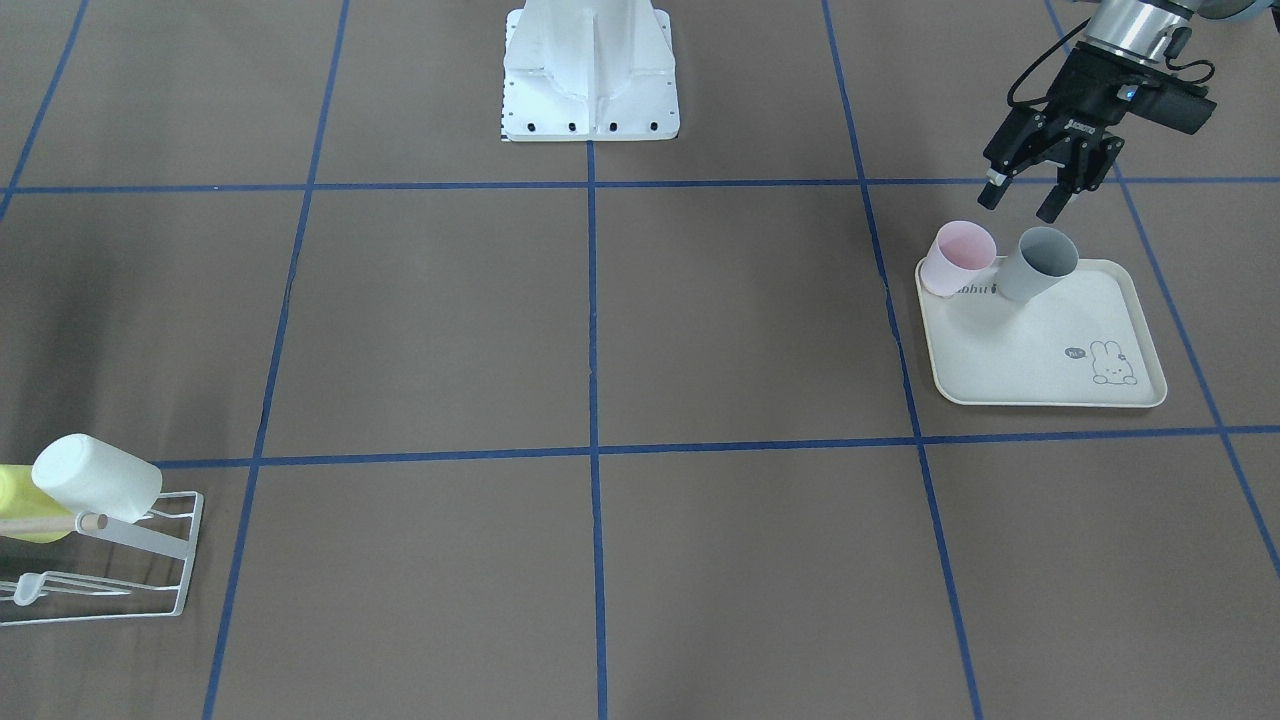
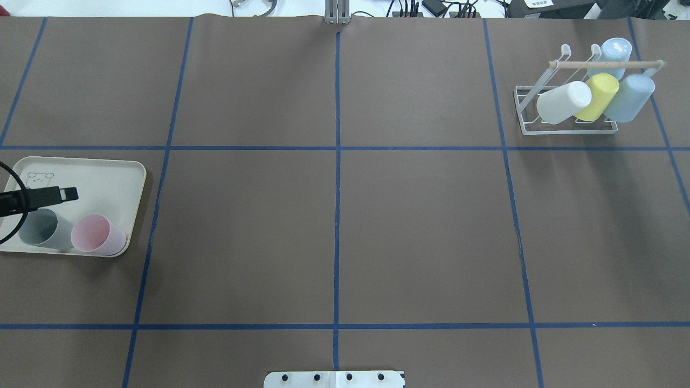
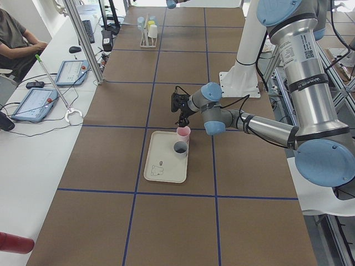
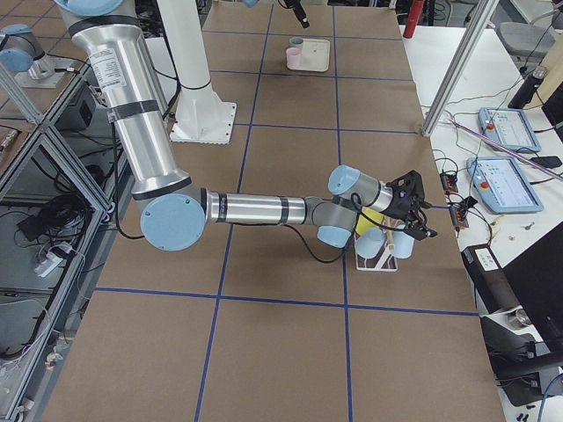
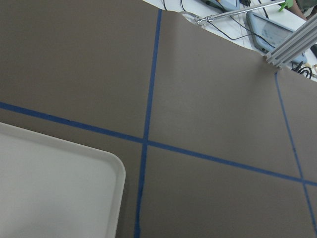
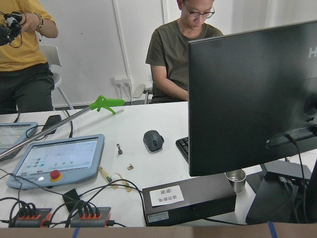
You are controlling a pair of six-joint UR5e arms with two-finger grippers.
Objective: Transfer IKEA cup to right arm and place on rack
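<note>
A pink cup (image 1: 958,258) and a grey cup (image 1: 1040,262) stand upright side by side on a cream rabbit-print tray (image 1: 1050,370). My left gripper (image 1: 1020,205) is open and empty, hovering just above and behind the two cups, nearer the grey one. In the overhead view it (image 2: 67,193) hangs over the tray (image 2: 108,172). The white wire rack (image 2: 566,129) with a wooden dowel holds a white cup (image 2: 563,101), a yellow cup (image 2: 597,96) and two light-blue cups. My right gripper (image 4: 409,207) shows only in the exterior right view, beside the rack; it is open.
The robot's white base (image 1: 590,80) stands at the table's middle edge. Blue tape lines grid the brown table. The left wrist view shows a tray corner (image 5: 59,188). The right wrist view faces operators, a monitor (image 6: 252,99) and a desk past the table.
</note>
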